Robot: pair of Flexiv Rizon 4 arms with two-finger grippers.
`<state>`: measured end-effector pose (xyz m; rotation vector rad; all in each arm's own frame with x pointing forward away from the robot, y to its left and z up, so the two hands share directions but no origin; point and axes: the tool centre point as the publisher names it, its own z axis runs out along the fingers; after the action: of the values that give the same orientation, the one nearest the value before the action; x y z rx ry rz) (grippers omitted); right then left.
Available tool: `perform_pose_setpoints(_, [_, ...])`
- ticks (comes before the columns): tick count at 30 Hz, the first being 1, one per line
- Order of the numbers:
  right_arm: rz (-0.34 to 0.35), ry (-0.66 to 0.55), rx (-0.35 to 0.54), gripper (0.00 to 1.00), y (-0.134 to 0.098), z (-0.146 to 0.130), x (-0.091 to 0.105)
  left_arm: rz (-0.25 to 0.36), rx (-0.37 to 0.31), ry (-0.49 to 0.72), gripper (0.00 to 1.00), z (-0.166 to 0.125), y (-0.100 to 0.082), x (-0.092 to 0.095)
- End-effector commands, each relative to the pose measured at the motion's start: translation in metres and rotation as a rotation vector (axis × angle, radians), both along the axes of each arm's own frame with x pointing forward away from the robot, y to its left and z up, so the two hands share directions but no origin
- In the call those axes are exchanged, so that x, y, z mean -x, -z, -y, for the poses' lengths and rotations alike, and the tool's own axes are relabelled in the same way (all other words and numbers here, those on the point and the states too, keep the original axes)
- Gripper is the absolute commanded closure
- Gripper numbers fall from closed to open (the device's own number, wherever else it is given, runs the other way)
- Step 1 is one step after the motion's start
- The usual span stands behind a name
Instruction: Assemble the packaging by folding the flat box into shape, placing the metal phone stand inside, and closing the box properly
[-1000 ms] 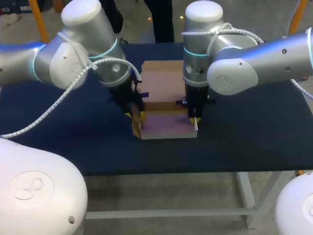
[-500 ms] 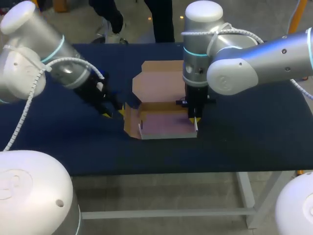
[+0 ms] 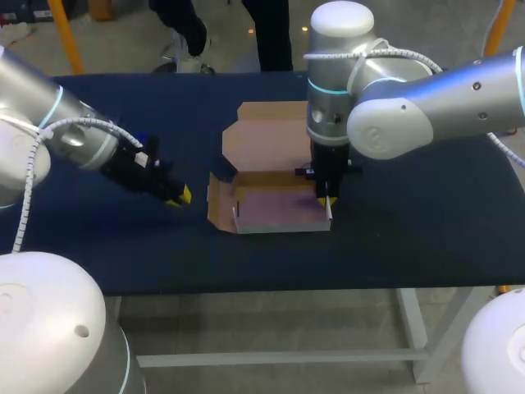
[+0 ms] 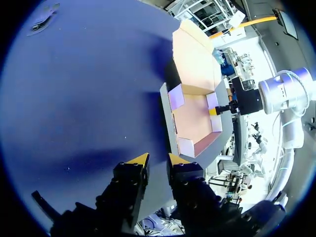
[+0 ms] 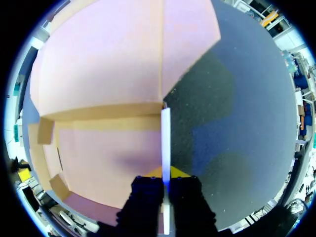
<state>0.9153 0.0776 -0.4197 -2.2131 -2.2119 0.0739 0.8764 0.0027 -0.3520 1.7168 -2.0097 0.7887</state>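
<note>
Box (image 3: pixel 275 209) of tan cardboard, shallow, rectangular

Cardboard box (image 3: pixel 277 210): half-formed open tray, walls upright, left flap splayed, lid flat behind; middle of table (image 3: pixel 410 238).

Your surface (image 3: pixel 394 246): dark navy cover, matte, spanning head view from 9 to 3 o'clock. Front edge straight, toward 6 o'clock. White frame leg (image 3: pixel 416 332) under it at 5 o'clock. White crossbar (image 3: pixel 271 359) runs along 6 o'clock. In wrist views you get same navy cover, finely speckled, with soft shadow patches.
</note>
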Motion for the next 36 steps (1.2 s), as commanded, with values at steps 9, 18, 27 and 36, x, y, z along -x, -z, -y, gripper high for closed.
perform_pose_setpoints(9, [-0.001, 0.0, 0.001, 1.0, 0.0, 0.0, 0.0, -0.03, 0.056, 0.016, 0.72, 0.012, 0.025, -0.005])
perform_pose_setpoints(18, [-0.001, 0.0, 0.001, 1.0, 0.0, 0.0, 0.0, -0.045, 0.102, 0.02, 0.73, 0.023, 0.045, -0.007])
perform_pose_setpoints(27, [-0.001, 0.0, 0.001, 1.0, 0.0, 0.0, 0.0, -0.052, 0.125, 0.013, 0.75, 0.026, 0.052, -0.01])
perform_pose_setpoints(36, [-0.001, 0.0, 0.001, 1.0, 0.0, 0.0, 0.0, -0.055, 0.154, -0.006, 0.72, 0.03, 0.053, -0.014])
